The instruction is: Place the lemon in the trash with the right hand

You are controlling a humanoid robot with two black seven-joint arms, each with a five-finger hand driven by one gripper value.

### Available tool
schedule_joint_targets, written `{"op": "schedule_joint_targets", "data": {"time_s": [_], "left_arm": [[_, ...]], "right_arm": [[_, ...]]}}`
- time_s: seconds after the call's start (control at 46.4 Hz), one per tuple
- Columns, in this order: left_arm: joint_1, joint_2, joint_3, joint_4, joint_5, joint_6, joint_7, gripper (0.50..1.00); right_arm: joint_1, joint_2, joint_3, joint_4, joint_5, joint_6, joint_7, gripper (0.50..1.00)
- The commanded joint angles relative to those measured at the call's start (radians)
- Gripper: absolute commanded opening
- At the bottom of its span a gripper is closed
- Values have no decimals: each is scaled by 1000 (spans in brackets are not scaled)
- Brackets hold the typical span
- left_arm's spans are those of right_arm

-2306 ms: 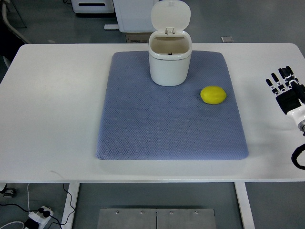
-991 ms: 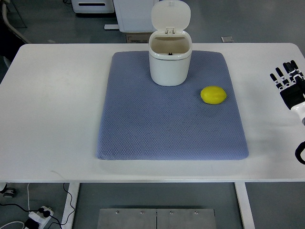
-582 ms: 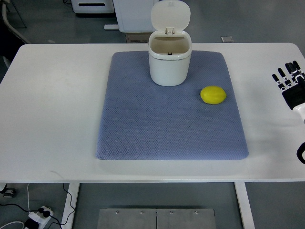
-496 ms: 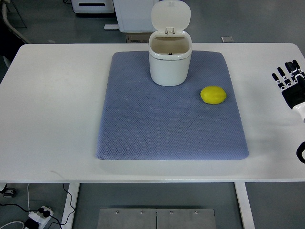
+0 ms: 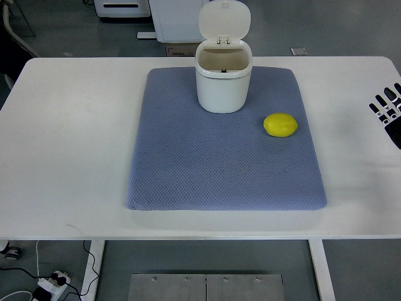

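Top view: white tabletop fills most of the shot. Blue-grey textured mat lies flat on it, centre, running from about 12 o'clock down to 6 o'clock. White trash bin stands upright on the mat's far edge at 12 o'clock, its lid flipped up and back, mouth open, inside looks bare as far as I can see. Lemon sits on the mat at roughly 2 o'clock from the mat's centre, at 4 o'clock from the bin, near it but apart, close to the mat's right edge. Nothing touches the lemon.

My right hand shows only partly at the frame's 3 o'clock edge, over bare tabletop, well apart from the lemon and off the mat. Black fingers with white segments are spread and straight, pointing toward 11 o'clock; hand is wide, holding nothing. Rest of the hand and the arm are cut off by the frame edge.

Floor beyond the tabletop's far side: white cabinet base at 12 o'clock. Near side, 7 o'clock: power strip with cables on the floor.
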Motion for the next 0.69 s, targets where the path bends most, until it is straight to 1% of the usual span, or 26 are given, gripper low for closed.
{"op": "schedule_joint_targets", "data": {"time_s": [0.0, 0.172, 0.345, 0.474, 0.668], "left_arm": [[0, 0, 0, 0, 0, 0, 0, 1000], [0, 0, 0, 0, 0, 0, 0, 1000], [0, 0, 0, 0, 0, 0, 0, 1000], [0, 0, 0, 0, 0, 0, 0, 1000], [0, 0, 0, 0, 0, 0, 0, 1000]], "right_arm": [[0, -20, -17, 1, -1, 0, 0, 1000], [14, -52, -85, 8, -3, 1, -1, 1000], [63, -94, -152, 14, -12, 43, 5, 1000], [112, -123, -215, 21, -69, 43, 34, 1000], [199, -158, -330, 21, -146, 43, 60, 1000]]}}
